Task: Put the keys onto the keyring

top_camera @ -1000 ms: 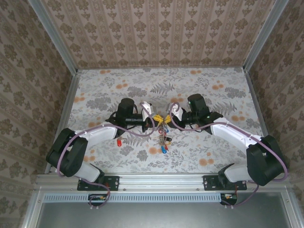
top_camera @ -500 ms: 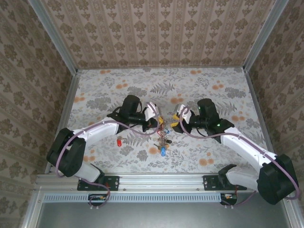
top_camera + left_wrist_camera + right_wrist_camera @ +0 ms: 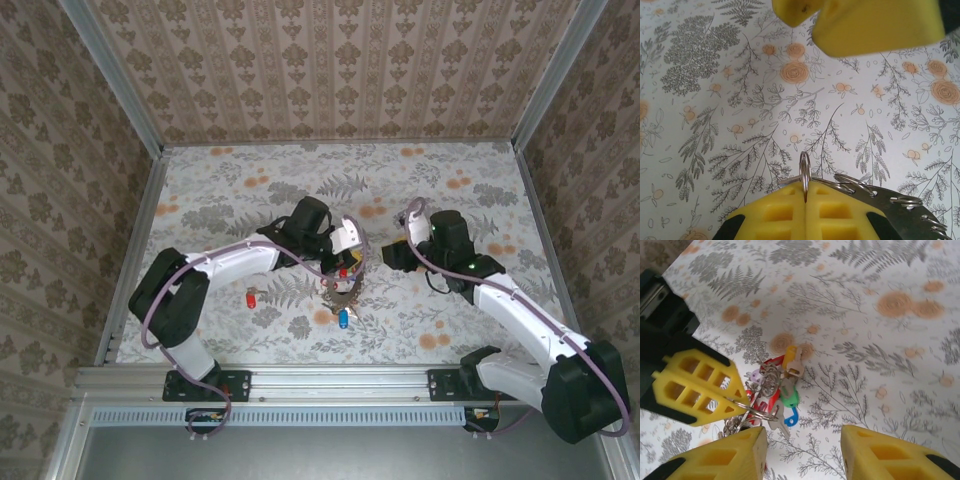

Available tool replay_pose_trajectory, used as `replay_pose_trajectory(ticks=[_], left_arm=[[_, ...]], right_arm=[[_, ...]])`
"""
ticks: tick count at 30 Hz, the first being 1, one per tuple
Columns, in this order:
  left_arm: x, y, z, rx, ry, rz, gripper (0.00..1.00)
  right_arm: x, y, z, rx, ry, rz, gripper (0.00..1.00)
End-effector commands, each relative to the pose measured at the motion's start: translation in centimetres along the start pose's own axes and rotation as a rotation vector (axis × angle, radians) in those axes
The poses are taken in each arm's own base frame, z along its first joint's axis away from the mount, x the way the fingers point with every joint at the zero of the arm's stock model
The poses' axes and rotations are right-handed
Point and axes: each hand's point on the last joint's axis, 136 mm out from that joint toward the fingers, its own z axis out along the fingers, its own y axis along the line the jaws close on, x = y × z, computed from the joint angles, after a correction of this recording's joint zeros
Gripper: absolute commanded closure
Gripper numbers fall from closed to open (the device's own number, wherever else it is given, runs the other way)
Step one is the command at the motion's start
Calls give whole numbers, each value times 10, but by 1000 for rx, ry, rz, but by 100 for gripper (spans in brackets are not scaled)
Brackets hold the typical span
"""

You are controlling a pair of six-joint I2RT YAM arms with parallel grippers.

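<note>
My left gripper [image 3: 805,197] is shut on a small metal split ring [image 3: 804,172] that links to the toothed grey keyring [image 3: 912,212], whose rim holes carry more small rings. In the top view the left gripper [image 3: 349,264] holds the keyring [image 3: 340,293] just above the table. A bunch of keys [image 3: 785,385] with yellow, green, blue and red heads hangs from it. My right gripper [image 3: 800,452] is open with nothing between its fingers, a short way right of the bunch [image 3: 388,252]. A blue key [image 3: 343,318] lies below the bunch. A red key [image 3: 249,297] lies apart to the left.
The floral tabletop [image 3: 450,300] is walled by patterned panels on three sides, with a metal rail [image 3: 340,380] along the near edge. The two grippers' yellow fingers stand close together at the table's middle.
The right gripper has opened and drawn back to the right, away from the bunch. The left gripper has moved right with the keyring still pinched.
</note>
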Motion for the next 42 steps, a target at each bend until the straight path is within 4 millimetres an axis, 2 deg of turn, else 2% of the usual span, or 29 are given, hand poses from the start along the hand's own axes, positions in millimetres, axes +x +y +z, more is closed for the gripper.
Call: replay_pose_trajectory(ticks=[1, 5, 14, 16, 18, 20, 22, 24, 29, 34, 42], left_arm=[[-8, 2, 1, 5, 0, 24, 100], [4, 1, 13, 30, 47, 7, 100], [23, 0, 41, 74, 108, -43, 100], [25, -1, 47, 83, 117, -56, 99], [28, -1, 53, 94, 130, -79, 88], [28, 0, 54, 92, 129, -100, 81], [22, 0, 50, 81, 93, -100, 73], [14, 1, 43, 57, 55, -109, 60], [5, 1, 13, -7, -9, -157, 60], [25, -12, -14, -75, -33, -272, 60], [73, -31, -21, -114, 10, -437, 63]], right_arm=[[5, -8, -4, 51, 54, 187, 56], [10, -23, 0, 122, 110, 257, 56], [23, -38, 11, 165, 160, 326, 56], [27, -36, 15, 146, 183, 339, 56], [31, -31, 20, 106, 208, 354, 56], [36, -28, 24, 89, 235, 370, 56], [41, -30, 27, 89, 256, 378, 56], [42, -28, 30, 75, 263, 383, 55], [46, -19, 40, 8, 298, 405, 56], [67, -7, 54, -49, 390, 440, 58], [92, 4, 77, -77, 482, 456, 58]])
